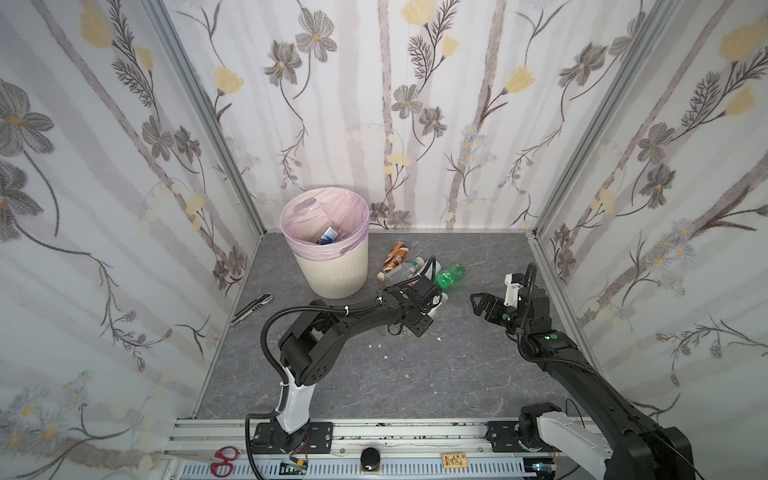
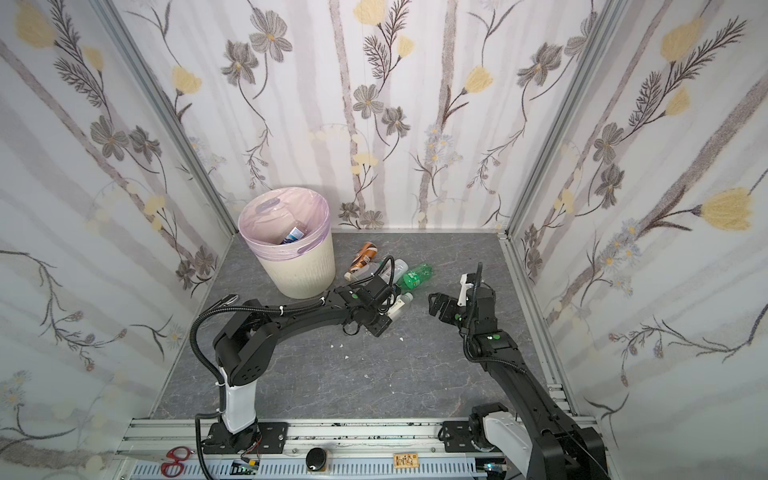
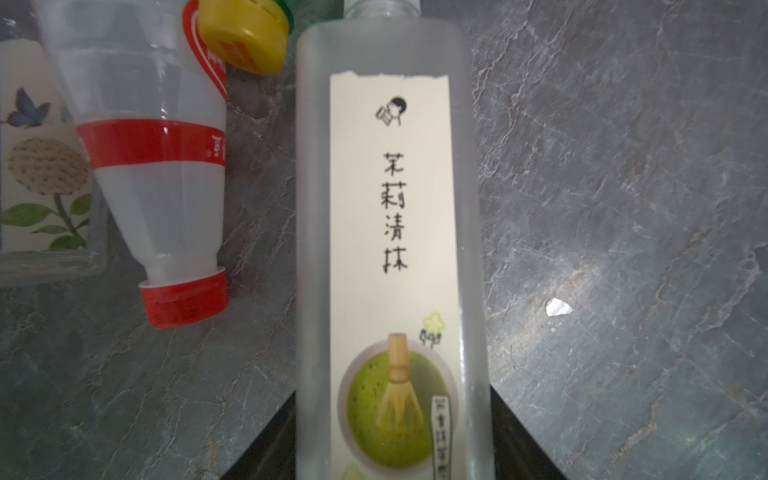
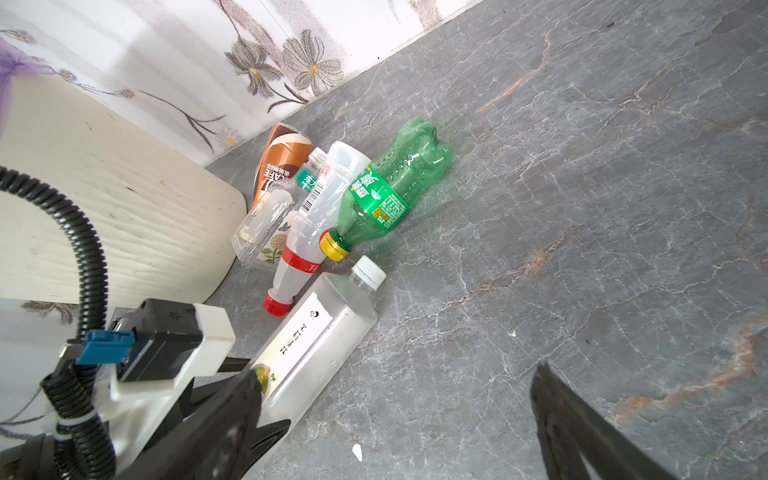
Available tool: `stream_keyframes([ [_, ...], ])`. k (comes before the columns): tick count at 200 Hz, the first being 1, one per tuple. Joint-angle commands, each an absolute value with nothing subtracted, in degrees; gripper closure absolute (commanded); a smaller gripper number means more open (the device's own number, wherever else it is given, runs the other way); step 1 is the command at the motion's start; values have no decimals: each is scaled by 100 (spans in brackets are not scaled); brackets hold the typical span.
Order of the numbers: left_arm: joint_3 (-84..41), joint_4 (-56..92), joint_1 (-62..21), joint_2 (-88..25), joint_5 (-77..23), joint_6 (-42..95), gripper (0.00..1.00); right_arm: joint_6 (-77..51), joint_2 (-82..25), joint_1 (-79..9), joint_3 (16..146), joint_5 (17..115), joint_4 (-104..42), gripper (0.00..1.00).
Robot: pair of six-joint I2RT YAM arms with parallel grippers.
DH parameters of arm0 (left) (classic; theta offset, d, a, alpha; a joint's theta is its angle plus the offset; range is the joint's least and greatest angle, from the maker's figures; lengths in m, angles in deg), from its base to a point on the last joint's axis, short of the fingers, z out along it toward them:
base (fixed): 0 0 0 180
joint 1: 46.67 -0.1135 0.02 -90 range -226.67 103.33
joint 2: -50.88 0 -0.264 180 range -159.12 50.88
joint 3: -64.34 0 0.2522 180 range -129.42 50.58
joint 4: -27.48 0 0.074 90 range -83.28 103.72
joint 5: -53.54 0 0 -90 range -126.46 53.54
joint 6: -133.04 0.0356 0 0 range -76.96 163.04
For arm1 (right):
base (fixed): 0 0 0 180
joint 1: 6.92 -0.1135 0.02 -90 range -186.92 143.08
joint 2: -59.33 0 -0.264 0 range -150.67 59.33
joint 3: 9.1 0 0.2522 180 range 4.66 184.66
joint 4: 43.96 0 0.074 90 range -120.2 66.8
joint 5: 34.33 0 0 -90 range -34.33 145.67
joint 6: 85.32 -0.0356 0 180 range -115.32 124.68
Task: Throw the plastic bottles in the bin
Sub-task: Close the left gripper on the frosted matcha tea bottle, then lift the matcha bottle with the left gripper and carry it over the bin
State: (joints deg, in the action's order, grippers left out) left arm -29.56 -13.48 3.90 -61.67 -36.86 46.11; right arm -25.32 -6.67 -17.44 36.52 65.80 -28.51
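A square frosted bottle (image 3: 390, 208) with a matcha label and white cap (image 4: 368, 270) lies on the grey floor. My left gripper (image 3: 392, 449) is shut on its lower body, one black finger against each side. Just beyond it lie a clear red-capped bottle (image 4: 307, 232), a green bottle (image 1: 451, 274) with a yellow cap, a clear flower-label bottle (image 4: 266, 232) and a brown coffee bottle (image 1: 397, 253). The cream bin (image 1: 332, 274) with its lilac liner stands at the back left and holds a bottle (image 1: 330, 237). My right gripper (image 1: 478, 305) hangs open and empty to the right of the pile.
A folding knife (image 1: 251, 309) lies by the left wall. Small white scraps (image 1: 386, 357) dot the floor. Red scissors (image 1: 222, 461) and a black knob (image 1: 370, 457) sit on the front rail. Papered walls close in three sides.
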Motion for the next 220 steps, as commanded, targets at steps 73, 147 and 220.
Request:
stream_keyframes([
  [73, -3680, -1388, 482, -6629, -3999, 4600, 21, -2603, -458, -1643, 3473, 6629, -3050, 0],
  [147, -3989, -1511, 422, -7112, -3956, 4482, 30, -2573, -310, -1439, 3387, 6633, -3029, 0],
  [220, -3810, -1502, 413, -6709, -3767, 4424, 43, -2480, -301, -1403, 3327, 7222, -3283, 0],
])
